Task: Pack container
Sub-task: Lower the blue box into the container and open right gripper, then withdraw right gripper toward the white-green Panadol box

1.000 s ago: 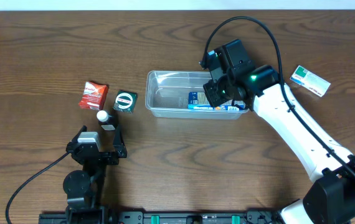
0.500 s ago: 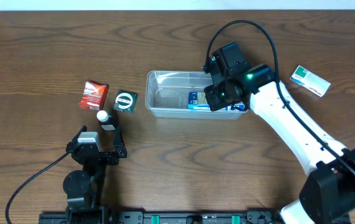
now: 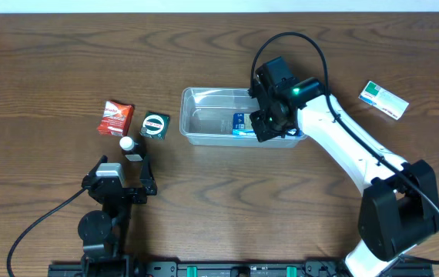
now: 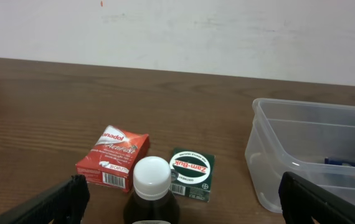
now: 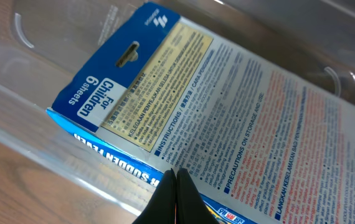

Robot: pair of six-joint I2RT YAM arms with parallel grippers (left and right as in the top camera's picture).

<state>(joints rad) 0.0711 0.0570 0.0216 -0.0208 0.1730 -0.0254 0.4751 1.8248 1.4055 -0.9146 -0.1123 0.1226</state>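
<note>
The clear plastic container (image 3: pixel 204 115) stands at the table's middle and also shows in the left wrist view (image 4: pixel 289 143) and the right wrist view (image 5: pixel 34 99). A blue box (image 3: pixel 241 123) lies flat inside it at its right end, with its printed back up (image 5: pixel 227 112). My right gripper (image 3: pixel 264 127) is inside the container, its fingers shut together, tips (image 5: pixel 177 177) at the box's near edge with nothing between them. My left gripper (image 3: pixel 121 185) is open near the front left, with a small white-capped bottle (image 4: pixel 152 186) standing just ahead between its fingers (image 4: pixel 184 202).
A red box (image 3: pixel 115 118) and a dark green box (image 3: pixel 155 124) lie left of the container, behind the bottle (image 3: pixel 129 146). A white and green box (image 3: pixel 383 100) lies at the far right. The right arm's black cable arcs above the container.
My right gripper has moved down into the container's right end, onto the blue box. The left arm and the loose boxes have not moved.
</note>
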